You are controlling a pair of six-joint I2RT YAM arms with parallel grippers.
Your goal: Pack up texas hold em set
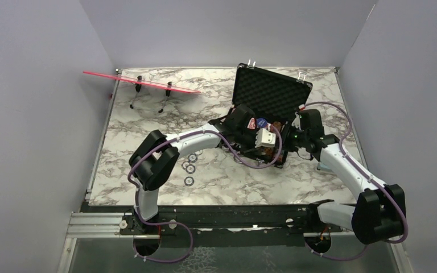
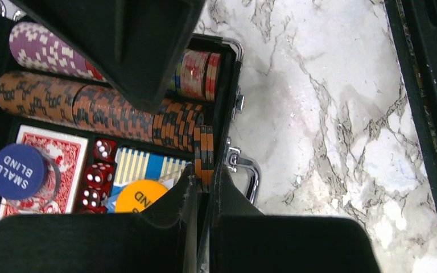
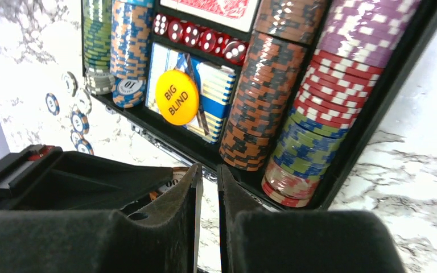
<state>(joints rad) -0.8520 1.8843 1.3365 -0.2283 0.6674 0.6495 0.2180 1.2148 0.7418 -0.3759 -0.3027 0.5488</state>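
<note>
The texas hold em set is a black briefcase [image 1: 244, 149] lying open, its foam-lined lid [image 1: 270, 91] upright at the back. Rows of chips [image 2: 108, 111], a red card deck [image 2: 62, 153], red dice [image 2: 97, 176], a blue SMALL BLIND button [image 2: 18, 170] and a yellow BIG BLIND button [image 3: 176, 96] fill its tray. My left gripper [image 2: 206, 173] is shut on a few orange-and-black chips [image 2: 206, 151] at the end of the orange row, beside the handle [image 2: 247, 170]. My right gripper [image 3: 209, 170] hovers at the case's front edge, jaws narrowly apart, with only marble showing between them.
Loose chips [image 1: 189, 168] lie on the marble table [image 1: 148, 119] left of the case, and also show in the right wrist view [image 3: 79, 122]. A pink strip on wire legs [image 1: 142, 82] stands at the back left. Grey walls enclose three sides.
</note>
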